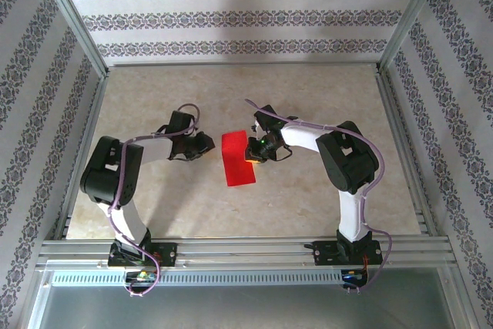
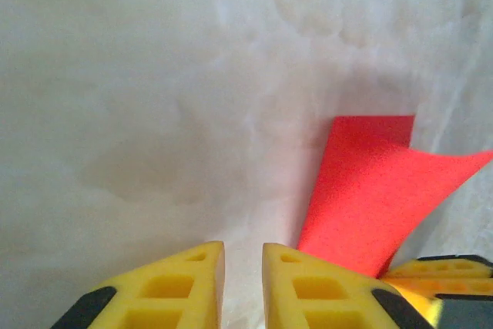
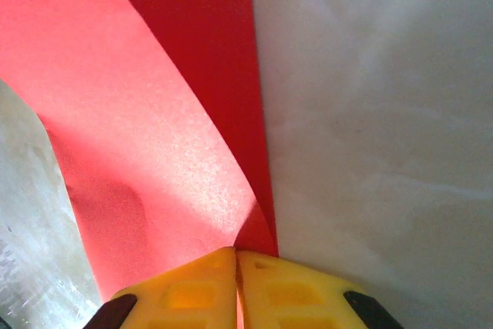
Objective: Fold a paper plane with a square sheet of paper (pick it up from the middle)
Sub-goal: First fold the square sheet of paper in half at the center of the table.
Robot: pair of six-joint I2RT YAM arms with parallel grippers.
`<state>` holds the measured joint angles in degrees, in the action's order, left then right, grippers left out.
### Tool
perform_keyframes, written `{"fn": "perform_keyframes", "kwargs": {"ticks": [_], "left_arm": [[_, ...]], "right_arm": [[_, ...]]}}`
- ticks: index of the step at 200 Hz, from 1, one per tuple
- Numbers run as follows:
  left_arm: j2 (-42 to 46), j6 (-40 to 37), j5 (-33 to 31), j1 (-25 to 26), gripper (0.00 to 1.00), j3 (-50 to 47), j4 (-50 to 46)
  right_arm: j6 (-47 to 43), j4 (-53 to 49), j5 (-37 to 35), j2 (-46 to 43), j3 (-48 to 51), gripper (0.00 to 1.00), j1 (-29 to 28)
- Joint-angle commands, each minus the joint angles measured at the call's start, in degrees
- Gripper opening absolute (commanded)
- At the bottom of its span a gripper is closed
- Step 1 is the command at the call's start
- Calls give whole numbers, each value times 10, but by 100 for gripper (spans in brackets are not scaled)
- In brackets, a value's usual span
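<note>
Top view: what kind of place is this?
Likely a robot test cell, not a home: aluminium frame around a marble-look table, patterned wall panels as backdrop, left arm and right arm bolted to a rail at the near edge, red paper between them.

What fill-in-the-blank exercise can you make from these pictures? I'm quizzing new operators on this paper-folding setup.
1. The square sheet of paper is coloured ____.
2. The right gripper is pinching the ____.
3. The left gripper holds ____.

Missing words: red; paper; nothing.
</note>
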<state>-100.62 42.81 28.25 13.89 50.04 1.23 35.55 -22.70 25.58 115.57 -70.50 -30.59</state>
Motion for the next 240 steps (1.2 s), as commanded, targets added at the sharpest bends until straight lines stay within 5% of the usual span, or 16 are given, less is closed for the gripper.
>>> {"fn": "perform_keyframes", "kwargs": {"ticks": [1,80,240], "left_arm": [[42,-3,25,15,21,8,14],[-58,52,64,83,21,64,99],[-128,-56,-6,-22,21,151,-63]], "right_arm": [[-13,-127,-192,78,53,13,19],[-12,-124,-186,83,56,13,18],[-21,-125,-191,81,69,13,18]]}}
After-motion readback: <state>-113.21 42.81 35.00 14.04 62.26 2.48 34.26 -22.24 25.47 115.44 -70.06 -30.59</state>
